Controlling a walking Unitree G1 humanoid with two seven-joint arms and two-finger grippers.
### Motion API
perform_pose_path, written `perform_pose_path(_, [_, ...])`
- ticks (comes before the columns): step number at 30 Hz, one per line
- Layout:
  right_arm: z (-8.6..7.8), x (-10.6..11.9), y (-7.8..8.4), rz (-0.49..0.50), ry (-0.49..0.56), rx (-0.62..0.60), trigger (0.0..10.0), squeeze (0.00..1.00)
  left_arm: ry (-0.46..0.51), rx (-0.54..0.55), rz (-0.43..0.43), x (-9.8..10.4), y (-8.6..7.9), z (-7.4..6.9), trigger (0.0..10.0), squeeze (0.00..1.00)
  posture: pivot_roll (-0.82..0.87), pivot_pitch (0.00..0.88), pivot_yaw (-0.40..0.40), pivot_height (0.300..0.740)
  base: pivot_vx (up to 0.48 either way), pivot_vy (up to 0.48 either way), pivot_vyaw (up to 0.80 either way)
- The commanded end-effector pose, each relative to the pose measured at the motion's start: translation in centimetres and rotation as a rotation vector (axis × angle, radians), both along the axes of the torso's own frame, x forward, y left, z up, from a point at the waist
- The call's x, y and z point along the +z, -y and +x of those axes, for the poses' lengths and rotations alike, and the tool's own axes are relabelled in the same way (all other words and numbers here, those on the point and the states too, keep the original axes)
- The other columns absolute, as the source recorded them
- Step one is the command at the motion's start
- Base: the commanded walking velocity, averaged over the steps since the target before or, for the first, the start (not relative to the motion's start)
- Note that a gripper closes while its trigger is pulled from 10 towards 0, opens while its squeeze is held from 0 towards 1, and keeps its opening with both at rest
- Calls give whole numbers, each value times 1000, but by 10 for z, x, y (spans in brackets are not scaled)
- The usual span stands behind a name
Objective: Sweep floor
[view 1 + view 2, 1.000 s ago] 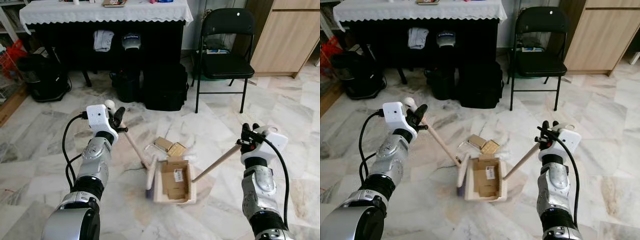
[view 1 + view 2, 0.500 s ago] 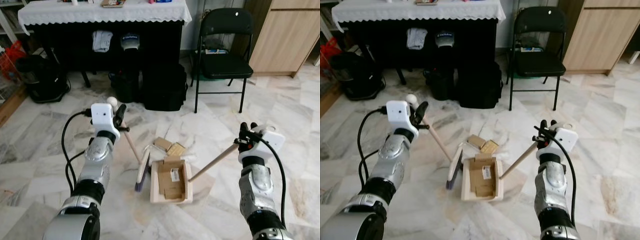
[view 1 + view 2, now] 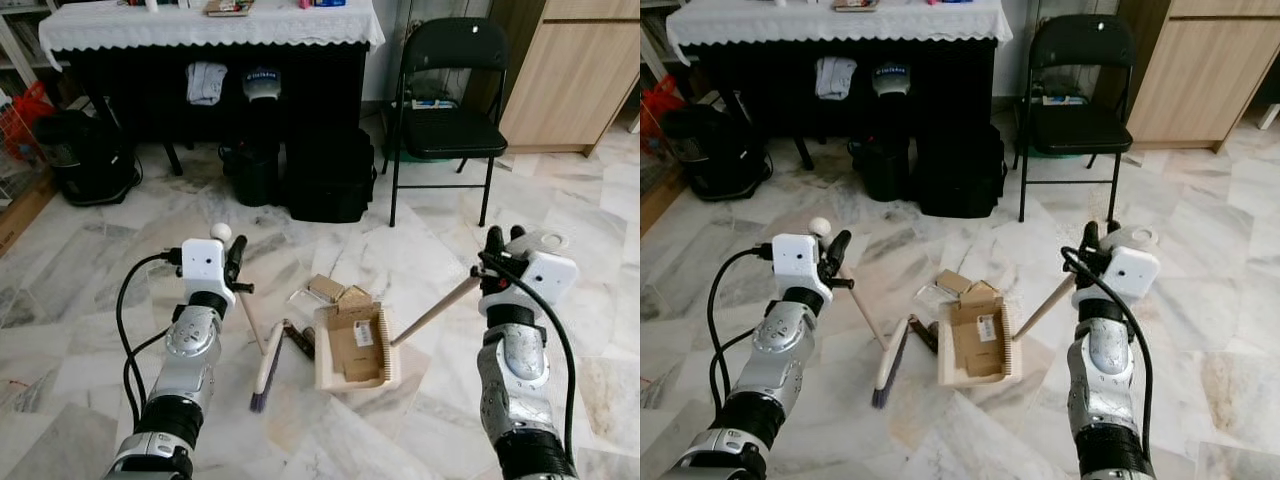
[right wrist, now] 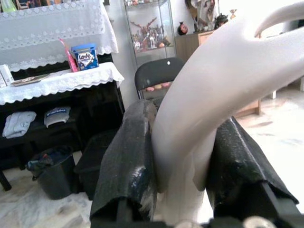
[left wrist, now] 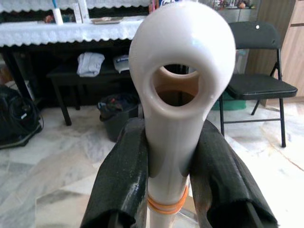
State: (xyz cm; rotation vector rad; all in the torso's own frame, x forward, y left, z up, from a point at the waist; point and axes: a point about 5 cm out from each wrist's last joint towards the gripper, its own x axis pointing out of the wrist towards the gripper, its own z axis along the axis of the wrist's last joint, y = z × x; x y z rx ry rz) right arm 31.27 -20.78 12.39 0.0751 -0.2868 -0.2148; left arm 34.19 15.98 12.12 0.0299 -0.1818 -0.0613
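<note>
Left claw (image 3: pixel 232 262) clamps the broom (image 3: pixel 266 364), right claw (image 3: pixel 497 247) clamps the dustpan (image 3: pixel 356 347). Cardboard seemingly lies in the pan; scraps (image 3: pixel 338 292) remain on the floor (image 3: pixel 90 270) just behind it.

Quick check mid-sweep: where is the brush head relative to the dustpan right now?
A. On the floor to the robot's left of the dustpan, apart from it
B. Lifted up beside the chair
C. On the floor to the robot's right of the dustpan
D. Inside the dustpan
A: the brush head rests on the floor to the robot's left of the dustpan, with bare marble showing between them.
</note>
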Motion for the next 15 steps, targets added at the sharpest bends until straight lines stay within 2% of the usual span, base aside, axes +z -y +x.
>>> perform_pose_path(1, [-1,12,-4,-6,52,0,10000,0,77,-5,15,15,2,0,10000,0,-90,0,41,740,0,0,763])
perform_pose_path(15, [-3,10,-12,8,23,5,10000,0,90,-49,50,19,10,-1,10000,0,-85,0,54,740,0,0,800])
